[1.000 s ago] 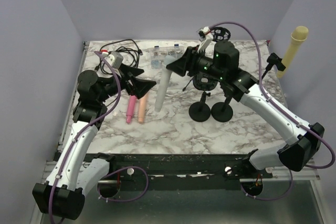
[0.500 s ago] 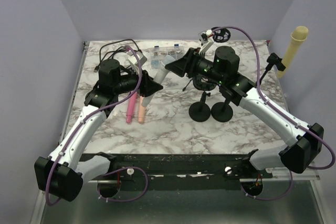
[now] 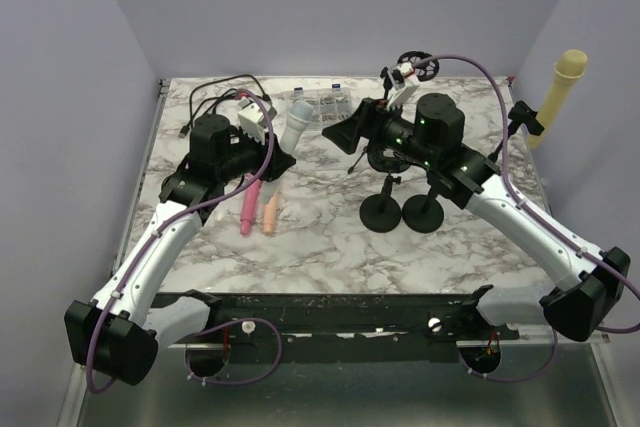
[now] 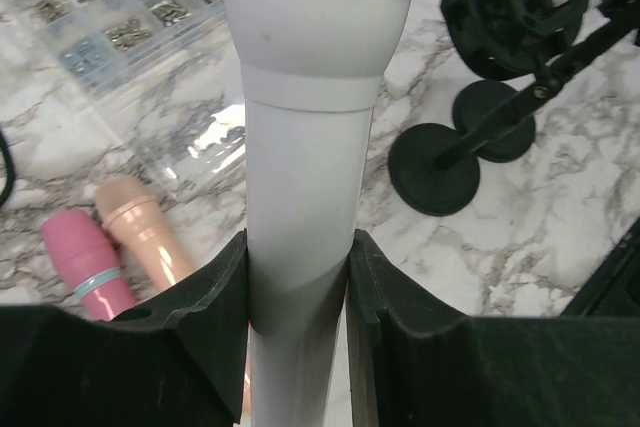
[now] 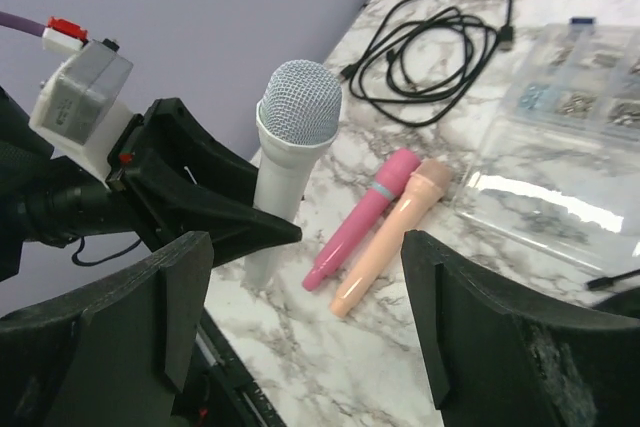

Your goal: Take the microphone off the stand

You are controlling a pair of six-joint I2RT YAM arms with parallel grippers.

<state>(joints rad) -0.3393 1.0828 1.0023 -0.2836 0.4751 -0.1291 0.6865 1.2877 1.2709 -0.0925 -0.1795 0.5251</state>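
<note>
The white microphone [image 3: 297,119] is off the stand and tilted, its mesh head [image 5: 299,101] up. My left gripper [image 3: 276,154] is shut on its body [image 4: 305,157], one black finger [image 4: 205,307] pressed on each side. My right gripper [image 3: 336,131] stands open just right of the microphone, not touching it; in the right wrist view its fingertips [image 5: 180,277] are wide apart with the white, pink and peach microphones in view between them. The black stand [image 3: 381,209] stands to the right on a round base, its clip [image 4: 492,9] with nothing in it.
A pink microphone [image 5: 366,215] and a peach one [image 5: 398,233] lie side by side on the marble. A clear parts box [image 4: 120,17] and a black cable [image 5: 440,37] sit at the back. A second round base [image 3: 424,211] stands beside the first. A yellow microphone [image 3: 566,75] hangs at the far right.
My left gripper swung in from the left and shut on the white microphone. My right gripper opened and let it go. The microphone now tilts up toward the back.
</note>
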